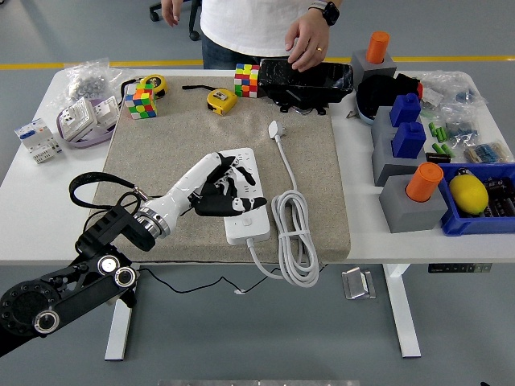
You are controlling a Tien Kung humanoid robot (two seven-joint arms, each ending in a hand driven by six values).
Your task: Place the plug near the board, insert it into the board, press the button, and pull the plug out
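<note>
A white power strip (251, 226) lies lengthwise on the beige mat (161, 145), its white cord (294, 235) coiled to its right. My left hand (229, 195) reaches in from the lower left and lies across the middle of the strip. Its black fingers (241, 186) curl around the black plug (211, 206), which sits on the strip and is mostly hidden under the hand. The plug's thin black cable (157, 195) runs off to the left. My right arm is out of view.
At the far side a person rests one hand (306, 44) on a black box (310, 77). Two colour cubes (138, 103) (246, 80) and a yellow tape measure (219, 100) lie at the mat's back. Grey blocks (409, 203) and a blue bin (483, 211) fill the right.
</note>
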